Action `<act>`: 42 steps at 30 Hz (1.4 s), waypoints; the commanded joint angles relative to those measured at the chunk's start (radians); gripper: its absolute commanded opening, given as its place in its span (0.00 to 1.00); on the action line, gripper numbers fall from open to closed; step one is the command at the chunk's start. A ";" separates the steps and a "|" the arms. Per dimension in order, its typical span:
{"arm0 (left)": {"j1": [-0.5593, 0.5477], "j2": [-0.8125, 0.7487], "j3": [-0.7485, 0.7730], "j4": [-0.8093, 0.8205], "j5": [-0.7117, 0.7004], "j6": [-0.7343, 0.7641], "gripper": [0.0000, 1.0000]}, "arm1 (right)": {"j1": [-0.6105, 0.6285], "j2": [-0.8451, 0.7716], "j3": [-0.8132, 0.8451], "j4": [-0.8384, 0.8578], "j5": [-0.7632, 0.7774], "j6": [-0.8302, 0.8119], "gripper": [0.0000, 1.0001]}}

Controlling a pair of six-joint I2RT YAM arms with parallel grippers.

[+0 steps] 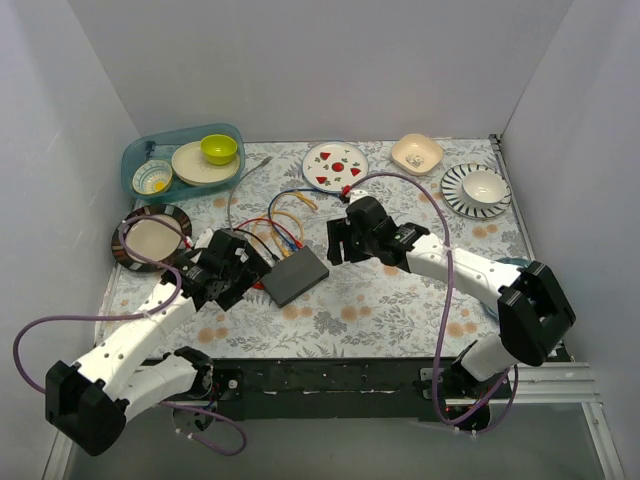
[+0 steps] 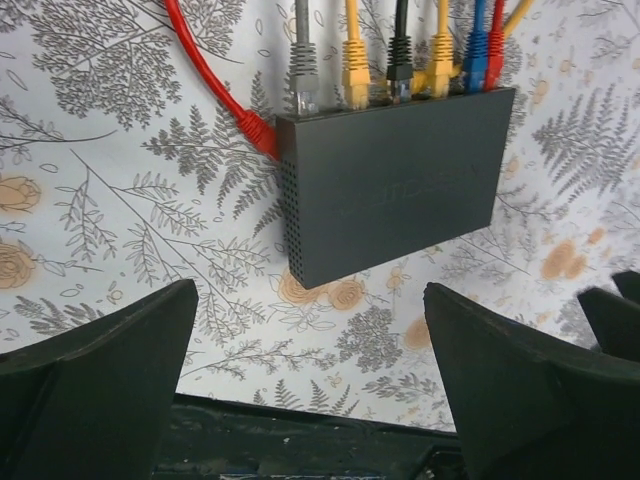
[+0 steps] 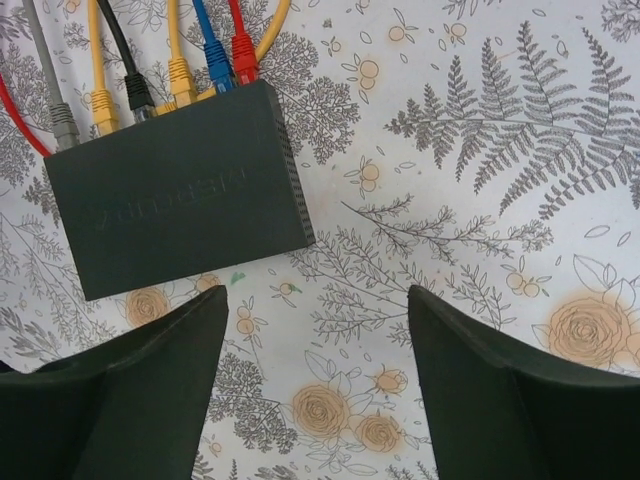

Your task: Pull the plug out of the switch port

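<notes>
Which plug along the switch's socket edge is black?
The black plug, third in the switch row counting from the grey plug, flanked by yellow plugs on both sides.

White arms point(image 1: 130, 345), black pincers point(image 2: 308, 290) point(image 3: 318, 295), purple cables point(image 1: 447, 290).

A strawberry-patterned plate point(image 1: 336, 165) lies on the floral tablecloth point(image 1: 390, 300) — a blue tub point(image 1: 131, 160) of dishes point(image 1: 195, 166) to its left, a cream bowl point(image 1: 417, 153) and striped plate point(image 1: 452, 190) to its right.
</notes>
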 commanded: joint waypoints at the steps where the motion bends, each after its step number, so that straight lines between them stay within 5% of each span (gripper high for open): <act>1: -0.001 -0.094 -0.065 0.101 0.057 -0.051 0.98 | -0.055 0.114 0.088 0.057 -0.061 0.033 0.68; 4: -0.001 -0.143 -0.145 0.166 0.099 -0.095 0.93 | -0.099 0.228 0.149 0.089 -0.164 0.081 0.40; 9: -0.001 -0.121 -0.174 0.122 0.056 -0.183 0.55 | -0.122 0.363 0.229 0.144 -0.235 0.124 0.09; 11: -0.001 -0.109 -0.175 0.093 0.039 -0.206 0.44 | -0.123 0.417 0.262 0.147 -0.242 0.128 0.08; 14: -0.001 -0.103 -0.189 0.112 0.042 -0.224 0.42 | -0.123 0.473 0.295 0.124 -0.251 0.131 0.06; 29: -0.001 0.182 -0.283 0.272 0.140 -0.171 0.39 | -0.116 0.423 0.100 0.121 -0.350 0.065 0.01; 42: -0.001 0.369 -0.177 0.338 0.176 -0.052 0.36 | -0.054 0.313 -0.035 0.123 -0.406 -0.016 0.02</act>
